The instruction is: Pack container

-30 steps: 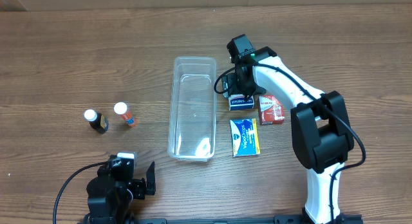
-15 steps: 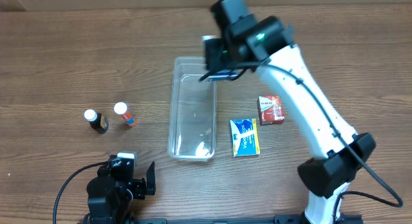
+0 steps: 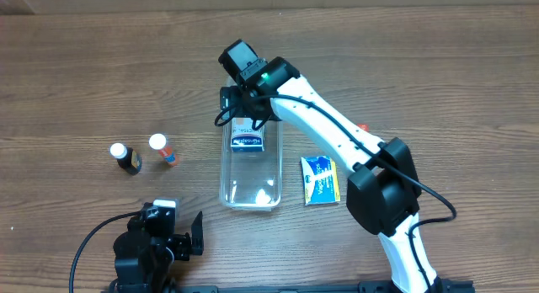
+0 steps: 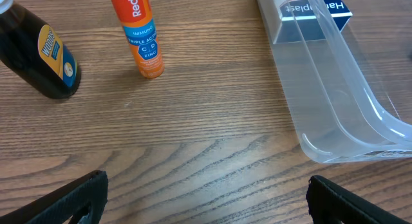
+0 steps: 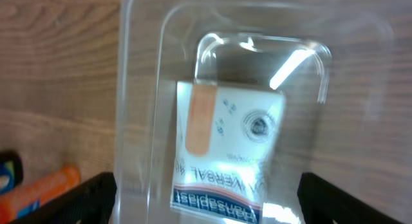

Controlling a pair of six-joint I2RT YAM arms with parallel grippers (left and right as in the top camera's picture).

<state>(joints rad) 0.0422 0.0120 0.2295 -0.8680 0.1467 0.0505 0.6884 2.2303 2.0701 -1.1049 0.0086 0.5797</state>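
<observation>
The clear plastic container [image 3: 226, 179] lies lengthwise in the middle of the table. A white and blue plaster box [image 3: 247, 140] lies inside its far half. My right gripper [image 3: 245, 116] hovers over that end, open, with its fingers spread either side of the box. In the right wrist view the box [image 5: 225, 153] lies flat inside the container [image 5: 138, 89], free of the open gripper [image 5: 209, 208]. My left gripper [image 3: 192, 234] is open and empty near the front edge. The left wrist view shows the container [image 4: 335, 121] with the box [image 4: 309, 15] ahead of the open gripper [image 4: 206, 205].
A blue and white box [image 3: 320, 178] lies right of the container. A red box [image 3: 364, 126] is mostly hidden under the right arm. A dark bottle [image 3: 126, 158] and an orange tube [image 3: 162, 150] stand at the left, also in the left wrist view [image 4: 38, 56] [image 4: 138, 31].
The right arm carried the plaster box from the table right of the container over its far end. The box now lies inside and the gripper is open. The left arm has not moved.
</observation>
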